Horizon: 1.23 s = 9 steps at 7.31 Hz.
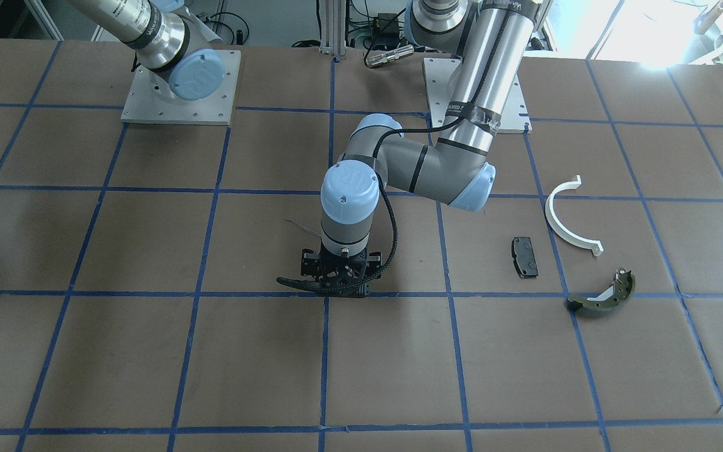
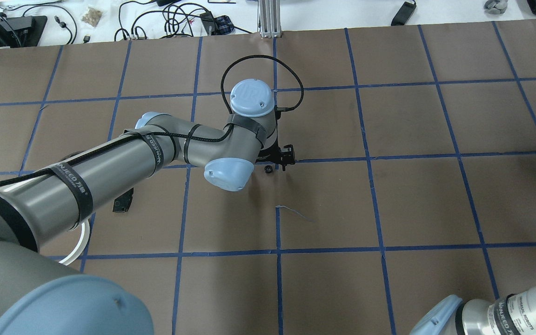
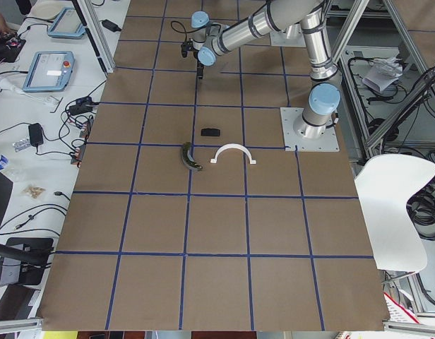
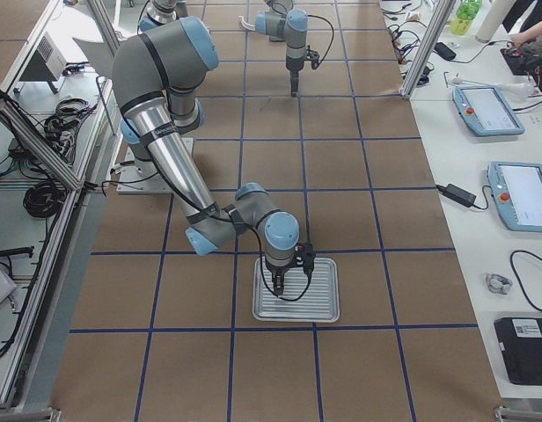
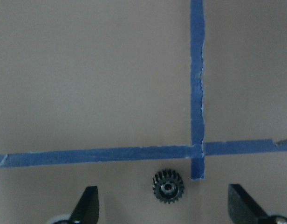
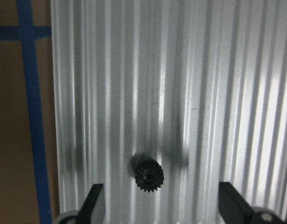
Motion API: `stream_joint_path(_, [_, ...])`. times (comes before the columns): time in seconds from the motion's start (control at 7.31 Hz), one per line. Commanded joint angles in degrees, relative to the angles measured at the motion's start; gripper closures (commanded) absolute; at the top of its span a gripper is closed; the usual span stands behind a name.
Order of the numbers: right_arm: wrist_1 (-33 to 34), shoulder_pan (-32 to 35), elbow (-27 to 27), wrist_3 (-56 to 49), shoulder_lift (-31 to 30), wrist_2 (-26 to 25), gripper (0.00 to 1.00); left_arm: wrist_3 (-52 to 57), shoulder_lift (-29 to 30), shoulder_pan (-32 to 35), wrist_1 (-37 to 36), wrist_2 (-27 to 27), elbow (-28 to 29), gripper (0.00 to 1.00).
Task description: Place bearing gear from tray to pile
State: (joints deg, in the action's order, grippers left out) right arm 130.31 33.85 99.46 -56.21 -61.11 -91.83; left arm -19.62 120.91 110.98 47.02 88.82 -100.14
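Ribbed tray (image 6: 190, 70): bearing gear (image 6: 148, 176) flat, bore axis up, inside wide-spread right pincer (image 6: 160, 189); left pincer (image 5: 163, 188) wide too.

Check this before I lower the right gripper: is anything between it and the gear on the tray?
Nothing visible does. The right gripper hangs open above the tray, and the gear lies alone on bare ribbed metal, in line with the gap of its jaws.

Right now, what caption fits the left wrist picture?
Left gripper open over a small black toothed gear on the brown table, beside crossed blue tape.
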Motion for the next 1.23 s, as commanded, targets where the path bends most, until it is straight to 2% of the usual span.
stream_joint_path(0.0, [-0.06, 0.25, 0.21, -0.13, 0.38, 0.42, 0.19, -0.07, 0.12, 0.2, -0.35, 0.04, -0.05, 0.28])
stream_joint_path(0.14, [0.2, 0.26, 0.21, -0.13, 0.9, 0.43, 0.2, 0.11, 0.12, 0.72, -0.35, 0.12, 0.03, 0.47])
stream_joint_path(0.27, [0.2, 0.26, 0.29, -0.04, 0.99, 0.51, 0.2, 0.02, 0.12, 0.81, -0.35, 0.13, 0.03, 0.5])
stream_joint_path(0.41, [0.2, 0.34, 0.29, -0.04, 1.17, 0.51, 0.23, -0.07, 0.12, 0.81, -0.35, 0.13, -0.05, 0.62])
stream_joint_path(0.82, [0.29, 0.34, 0.3, -0.13, 1.52, 0.43, 0.45, 0.02, -0.14, 0.81, -0.26, 0.39, 0.03, 1.0])
stream_joint_path(1.09, [0.29, 0.34, 0.29, -0.21, 1.43, 0.43, 0.56, 0.54, -1.45, 0.73, -0.18, 0.39, 0.38, 1.0])
